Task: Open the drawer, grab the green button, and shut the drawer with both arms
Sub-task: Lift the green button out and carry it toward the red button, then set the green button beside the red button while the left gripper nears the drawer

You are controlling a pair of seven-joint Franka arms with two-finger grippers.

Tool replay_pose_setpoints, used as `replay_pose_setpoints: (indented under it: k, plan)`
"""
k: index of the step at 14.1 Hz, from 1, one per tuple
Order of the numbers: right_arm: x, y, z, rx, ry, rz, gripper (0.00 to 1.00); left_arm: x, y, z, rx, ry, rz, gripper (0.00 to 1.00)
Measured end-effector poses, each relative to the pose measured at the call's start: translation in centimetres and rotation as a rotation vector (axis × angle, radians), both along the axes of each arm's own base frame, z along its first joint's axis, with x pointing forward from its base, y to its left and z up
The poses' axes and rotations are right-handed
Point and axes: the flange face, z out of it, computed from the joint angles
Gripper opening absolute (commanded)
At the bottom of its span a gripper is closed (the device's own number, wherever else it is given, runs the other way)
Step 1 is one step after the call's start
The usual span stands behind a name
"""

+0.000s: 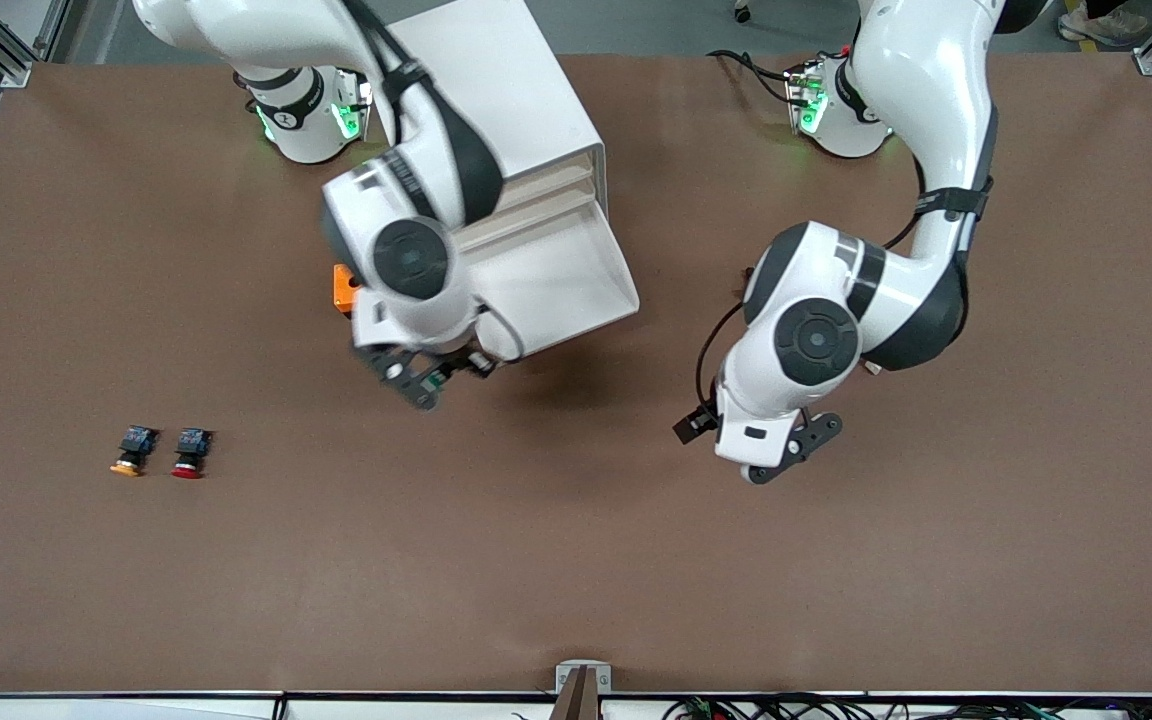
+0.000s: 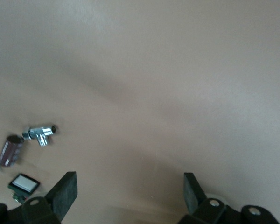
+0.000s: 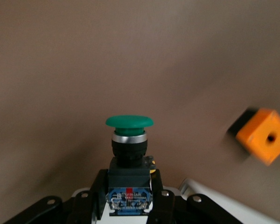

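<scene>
Brown table (image 1: 556,560) under us, drawer (image 1: 556,285) open — our right gripper (image 1: 426,380) clamps the button (image 3: 129,140) over the mat by its body; a jolt could spill it. Left gripper (image 1: 786,455) waits, spread wide — closing would grab nothing.

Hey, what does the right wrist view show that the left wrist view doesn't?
Only the right wrist view shows the green-capped button clamped by its black body in the shut right gripper, plus an orange block and a white edge of the drawer cabinet. Only the left wrist view shows the left gripper with its jaws open and holding nothing, and three small parts lying on the table: a metal fitting, a dark cylinder and a small square part. Both share the brown table top.
</scene>
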Motion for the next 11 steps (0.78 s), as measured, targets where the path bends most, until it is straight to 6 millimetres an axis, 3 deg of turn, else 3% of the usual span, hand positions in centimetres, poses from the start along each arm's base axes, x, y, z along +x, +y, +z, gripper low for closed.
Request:
replay_pose_setpoints:
  k: [3, 6, 9, 11]
  plan:
    - [3.5, -10.7, -1.7, 0.041, 0.024, 0.119, 0.00, -0.8, -1.9, -2.0, 0.021, 0.002, 0.010, 1.00]
    - [4.6, -19.0, -5.2, 0.084, -0.017, 0.246, 0.00, -0.8, -2.4, -3.0, 0.023, 0.003, 0.009, 1.00]
    - [4.0, -25.5, -9.9, 0.099, -0.075, 0.341, 0.00, -1.3, -3.7, -4.8, 0.023, -0.001, -0.009, 1.00]
    - [2.9, -28.4, -12.4, 0.099, -0.102, 0.388, 0.00, -2.2, -5.7, -6.0, 0.019, -0.010, -0.036, 1.00]
